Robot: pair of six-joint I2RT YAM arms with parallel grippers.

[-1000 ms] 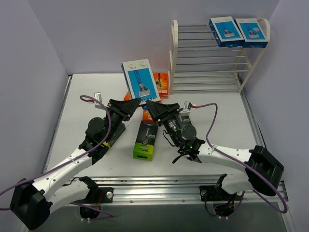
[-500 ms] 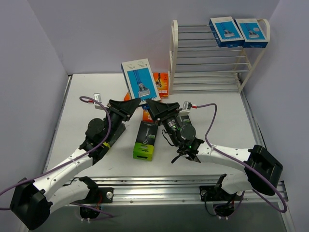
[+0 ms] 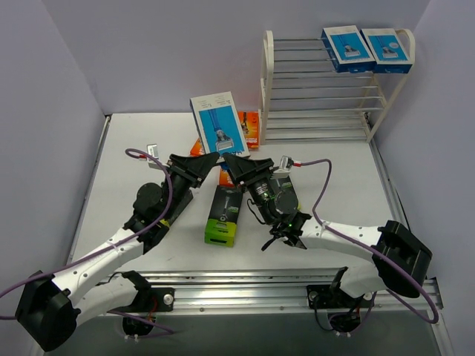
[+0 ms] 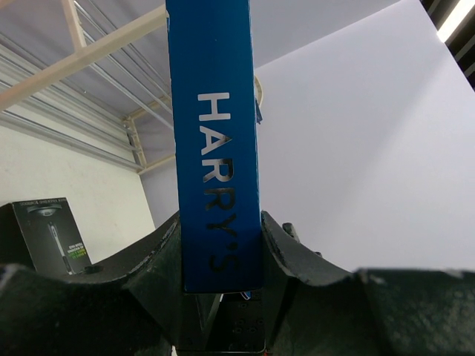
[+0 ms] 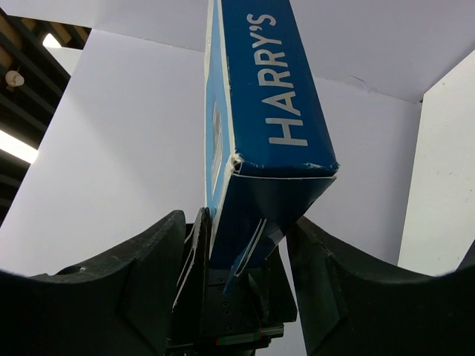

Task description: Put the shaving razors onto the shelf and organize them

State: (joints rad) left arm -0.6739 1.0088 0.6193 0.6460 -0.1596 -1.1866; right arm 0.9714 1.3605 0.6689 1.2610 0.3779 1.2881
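Note:
A blue-and-white razor pack (image 3: 218, 123) is held upright above the table, its lower end pinched in my left gripper (image 3: 211, 158), which is shut on its sides (image 4: 215, 148). My right gripper (image 3: 227, 159) sits just right of that, its fingers (image 5: 157, 256) standing on either side of the same pack's lower corner (image 5: 267, 111) with gaps on both sides. Two more blue packs (image 3: 347, 47) (image 3: 389, 47) lie on the top tier of the cream shelf (image 3: 266, 89). A black pack with a lime end (image 3: 224, 215) lies flat below both grippers. Orange packs (image 3: 251, 126) lie behind the held pack.
The shelf stands at the back right against the wall, its lower rod tiers bare. Purple walls close in the left, back and right sides. A metal rail (image 3: 282, 285) runs along the near edge between the arm bases.
The held blue pack has shifted slightly right with the left gripper. My right gripper has edged in towards it and its jaws have narrowed a little.

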